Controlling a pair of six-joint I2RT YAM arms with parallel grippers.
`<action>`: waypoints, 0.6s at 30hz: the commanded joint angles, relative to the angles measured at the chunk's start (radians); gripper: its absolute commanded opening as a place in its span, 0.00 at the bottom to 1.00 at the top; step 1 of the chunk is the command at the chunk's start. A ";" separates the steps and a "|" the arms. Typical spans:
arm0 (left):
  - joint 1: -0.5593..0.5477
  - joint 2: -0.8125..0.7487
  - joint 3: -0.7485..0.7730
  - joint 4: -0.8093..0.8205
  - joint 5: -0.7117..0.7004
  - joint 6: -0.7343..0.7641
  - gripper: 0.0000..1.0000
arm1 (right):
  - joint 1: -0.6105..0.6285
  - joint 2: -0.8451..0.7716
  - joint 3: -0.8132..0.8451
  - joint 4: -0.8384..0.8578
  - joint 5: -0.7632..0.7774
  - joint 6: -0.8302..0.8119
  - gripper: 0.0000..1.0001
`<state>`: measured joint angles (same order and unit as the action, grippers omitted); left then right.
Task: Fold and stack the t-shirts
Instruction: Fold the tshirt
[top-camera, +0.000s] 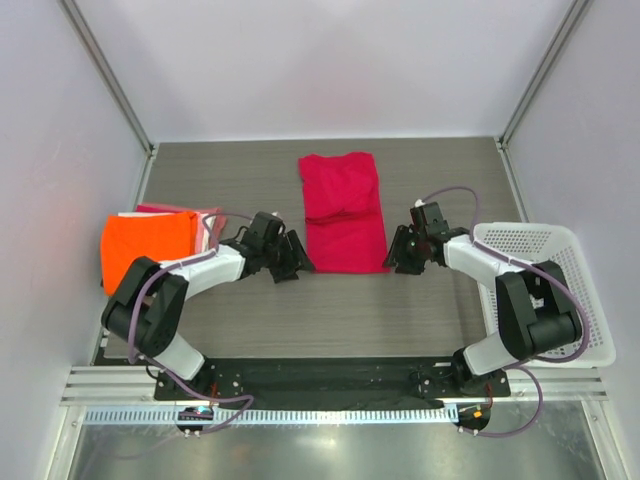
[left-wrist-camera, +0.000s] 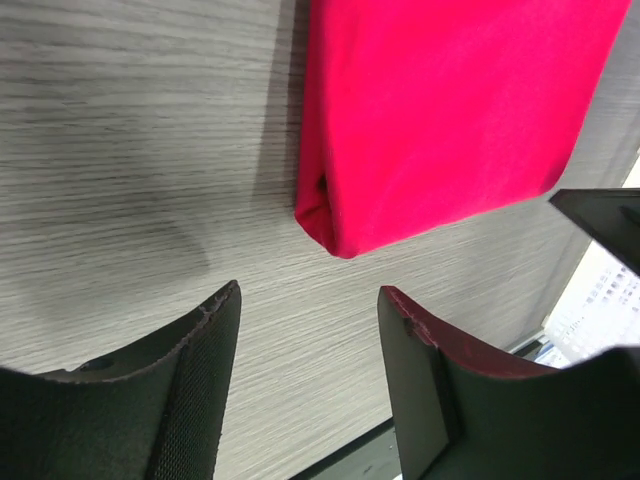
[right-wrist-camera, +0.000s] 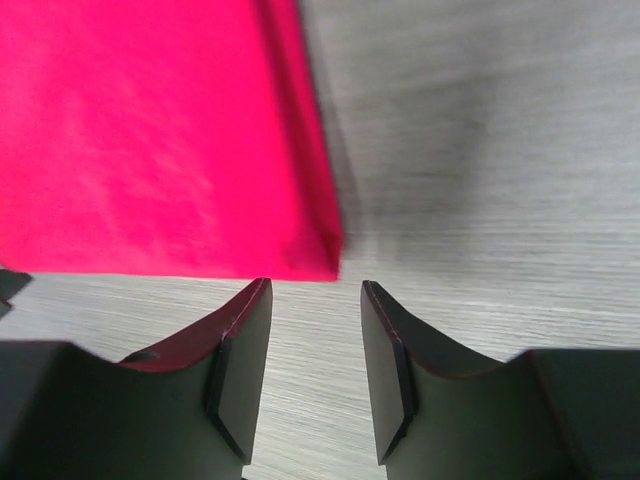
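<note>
Crimson t-shirt (top-camera: 343, 212): lies as a long narrow folded band at the middle of the tabletop (top-camera: 250, 320), toward the far side, with its far half a little rumpled.
Orange t-shirt (top-camera: 145, 248): folded at the left edge, on top of a pale pink t-shirt (top-camera: 208, 222) whose edge peeks out beside it.
Done: two shirts appear folded and stacked, and the crimson one is folded lengthwise.
Left to do: probably a cross fold to shorten the crimson band, then a move onto the orange pile.
Left arm (top-camera: 200, 268): elbow bent, wrist low at the band's near left corner; its jaws are spread with nothing between them, the corner just beyond the tips.
Right arm (top-camera: 480, 262): mirrored at the near right corner; its jaws are parted and bare, the corner just ahead.
Basket (top-camera: 560, 300): white lattice, at the right edge.
</note>
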<state>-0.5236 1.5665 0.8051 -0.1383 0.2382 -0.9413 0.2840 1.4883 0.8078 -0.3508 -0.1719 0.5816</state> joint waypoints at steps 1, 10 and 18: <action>-0.012 0.015 -0.007 0.100 0.012 -0.024 0.58 | 0.003 0.015 -0.028 0.064 -0.028 0.003 0.48; -0.024 0.072 -0.017 0.156 -0.004 -0.047 0.55 | 0.001 0.110 -0.039 0.141 -0.044 0.011 0.33; -0.023 0.104 -0.041 0.195 -0.010 -0.060 0.48 | 0.003 0.141 -0.038 0.179 -0.060 0.015 0.23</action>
<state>-0.5430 1.6470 0.7757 0.0029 0.2356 -0.9928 0.2840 1.5959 0.7689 -0.1810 -0.2573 0.6037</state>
